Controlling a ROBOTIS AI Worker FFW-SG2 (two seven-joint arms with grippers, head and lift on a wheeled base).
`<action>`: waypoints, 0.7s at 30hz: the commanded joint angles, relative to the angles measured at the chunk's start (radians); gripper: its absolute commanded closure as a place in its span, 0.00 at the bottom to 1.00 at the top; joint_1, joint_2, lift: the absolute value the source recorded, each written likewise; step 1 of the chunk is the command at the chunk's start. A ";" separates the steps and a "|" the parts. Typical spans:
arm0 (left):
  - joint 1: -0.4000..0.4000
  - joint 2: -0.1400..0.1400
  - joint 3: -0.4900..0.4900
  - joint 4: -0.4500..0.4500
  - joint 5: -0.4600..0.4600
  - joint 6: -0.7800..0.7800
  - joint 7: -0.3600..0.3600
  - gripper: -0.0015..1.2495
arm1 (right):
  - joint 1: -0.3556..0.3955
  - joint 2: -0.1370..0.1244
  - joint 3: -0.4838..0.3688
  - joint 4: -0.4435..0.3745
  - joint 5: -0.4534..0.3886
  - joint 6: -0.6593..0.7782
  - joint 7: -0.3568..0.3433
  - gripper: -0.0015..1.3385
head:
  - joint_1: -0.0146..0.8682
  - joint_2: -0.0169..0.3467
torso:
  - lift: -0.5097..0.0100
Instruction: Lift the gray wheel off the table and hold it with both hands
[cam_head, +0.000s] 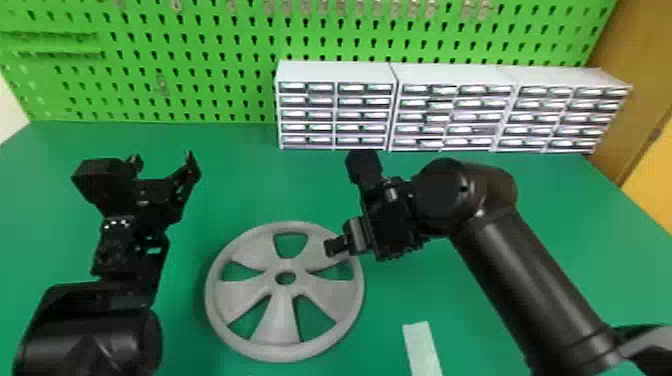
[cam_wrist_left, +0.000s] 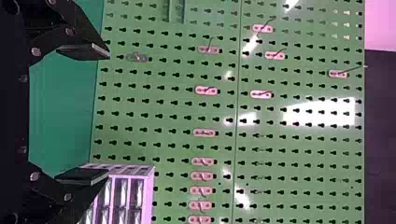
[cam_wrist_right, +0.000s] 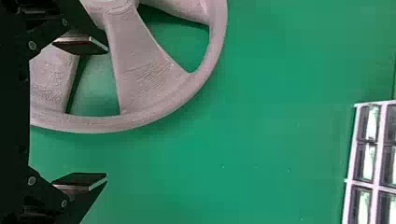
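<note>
Gray, round, five-spoked wheel (cam_head: 277, 320) lies flat on green table (cam_head: 240, 185). Black two-fingered right gripper (cam_wrist_right: 107, 112): spread; should straddle rim (cam_head: 359, 295) before closing. Matching left gripper (cam_wrist_left: 108, 113): spread; should take opposite side, level.

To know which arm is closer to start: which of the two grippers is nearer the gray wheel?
The right gripper: in the head view it overlaps the far right edge of the gray wheel, while the left gripper sits clear, to the left.
</note>
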 joint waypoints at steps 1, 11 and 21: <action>0.000 0.000 0.000 -0.002 0.002 0.000 0.000 0.30 | -0.002 0.005 0.012 0.038 0.006 -0.032 0.002 0.24 | 0.82 0.09 | 0.79; 0.000 0.002 0.000 -0.003 0.002 0.000 0.000 0.30 | -0.009 0.015 0.047 0.112 0.031 -0.087 0.002 0.24 | 0.82 0.09 | 0.79; 0.000 0.002 0.000 -0.005 0.003 0.000 0.001 0.30 | -0.020 0.018 0.081 0.158 0.072 -0.128 0.002 0.26 | 0.82 0.09 | 0.79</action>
